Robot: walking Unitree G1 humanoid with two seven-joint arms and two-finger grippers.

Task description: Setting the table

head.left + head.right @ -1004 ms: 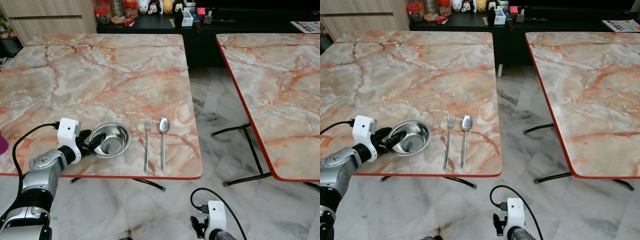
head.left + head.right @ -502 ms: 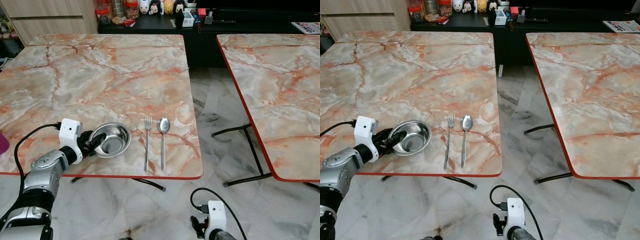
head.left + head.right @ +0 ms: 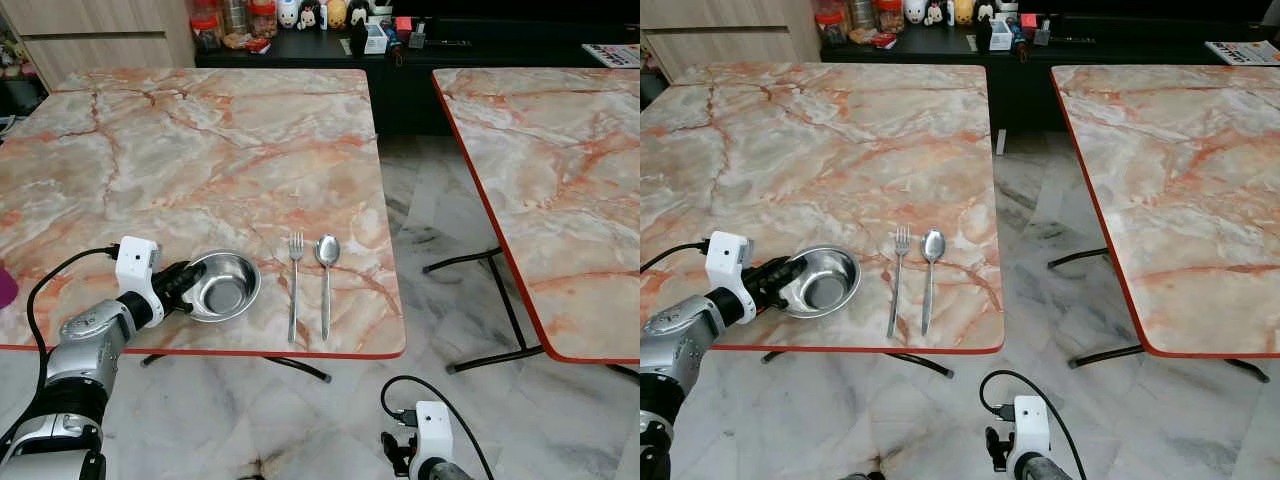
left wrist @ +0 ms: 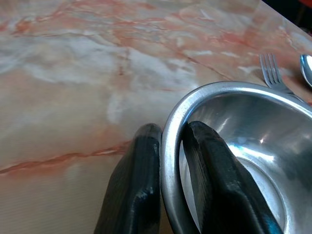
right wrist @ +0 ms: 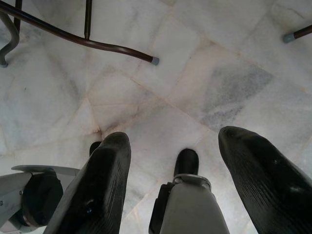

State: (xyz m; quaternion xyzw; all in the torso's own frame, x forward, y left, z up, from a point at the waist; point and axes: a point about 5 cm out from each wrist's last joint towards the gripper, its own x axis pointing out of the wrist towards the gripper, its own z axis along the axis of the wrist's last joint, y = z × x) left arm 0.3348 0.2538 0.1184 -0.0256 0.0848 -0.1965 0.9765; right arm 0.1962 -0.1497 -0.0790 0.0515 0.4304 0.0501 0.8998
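Bowl (image 3: 222, 285) sits near front edge of marble surface (image 3: 200, 150), just left of fork (image 3: 294, 283) and spoon (image 3: 326, 270), which lie side by side, apart from it. Your left gripper (image 4: 168, 146) is clamped on bowl's near rim: one finger outside, one inside. Wrist view cuts off bowl's far side and most of fork. Right gripper (image 5: 170, 183) hangs low over floor (image 5: 195, 73), fingers spread wide, nothing between them. Pink object at surface's left edge cut off; you can't identify it.
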